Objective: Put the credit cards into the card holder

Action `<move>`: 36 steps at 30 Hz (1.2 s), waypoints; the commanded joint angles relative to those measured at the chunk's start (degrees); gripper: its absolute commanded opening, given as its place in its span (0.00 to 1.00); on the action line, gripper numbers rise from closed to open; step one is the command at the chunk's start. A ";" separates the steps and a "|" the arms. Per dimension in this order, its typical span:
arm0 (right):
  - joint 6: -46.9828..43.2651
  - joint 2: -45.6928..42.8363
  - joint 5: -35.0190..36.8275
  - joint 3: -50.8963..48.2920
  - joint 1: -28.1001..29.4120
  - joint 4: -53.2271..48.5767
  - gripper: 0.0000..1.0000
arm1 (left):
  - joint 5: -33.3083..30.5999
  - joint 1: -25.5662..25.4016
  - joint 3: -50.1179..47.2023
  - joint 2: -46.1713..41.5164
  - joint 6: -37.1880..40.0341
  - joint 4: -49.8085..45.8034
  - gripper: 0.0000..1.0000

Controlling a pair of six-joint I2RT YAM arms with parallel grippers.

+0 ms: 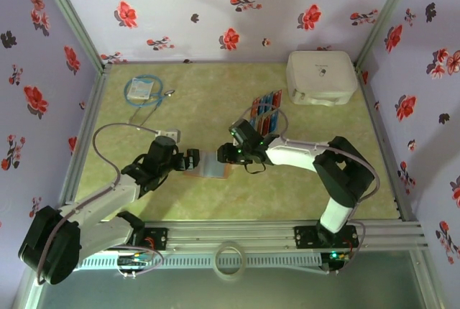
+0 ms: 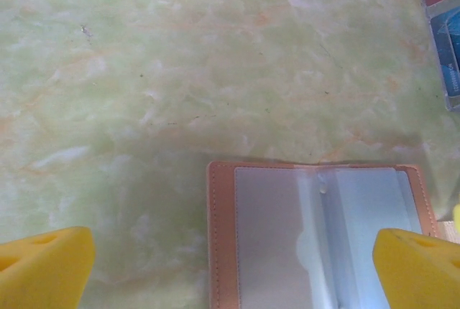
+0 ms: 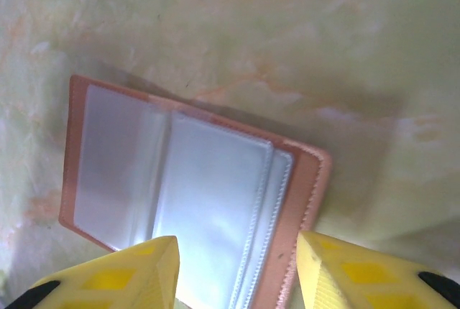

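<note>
The card holder (image 1: 208,164) lies open and flat on the green table between my two grippers, its reddish-brown cover down and its clear pockets up. My left gripper (image 1: 191,159) is at its left edge, open wide. In the left wrist view, the left gripper (image 2: 230,273) spans the card holder (image 2: 316,237), and its yellow fingers (image 2: 43,269) touch nothing. My right gripper (image 1: 231,153) hovers over the holder's right side. In the right wrist view, the right gripper (image 3: 237,273) stands open above the right half of the card holder (image 3: 194,180). The credit cards (image 1: 264,111), red and blue, lie in a row farther back.
A big white box (image 1: 321,77) stands at the back right. A blue stethoscope lies coiled around a small pack (image 1: 142,90) at the back left. A tape ring (image 1: 229,259) rests on the rail in front of the arm bases. Floral walls enclose the table.
</note>
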 commanded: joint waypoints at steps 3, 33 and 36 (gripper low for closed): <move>-3.47 -0.94 1.61 -0.25 -1.99 -3.14 0.46 | -1.50 0.12 0.48 0.51 -0.85 -0.65 1.00; -5.44 -6.07 4.98 -4.14 -3.09 -7.24 0.18 | 0.11 0.06 0.92 1.60 -2.35 0.32 1.00; -5.82 -6.60 5.61 -3.68 -3.48 -8.42 0.13 | 0.20 0.09 0.83 1.56 -2.34 0.17 1.00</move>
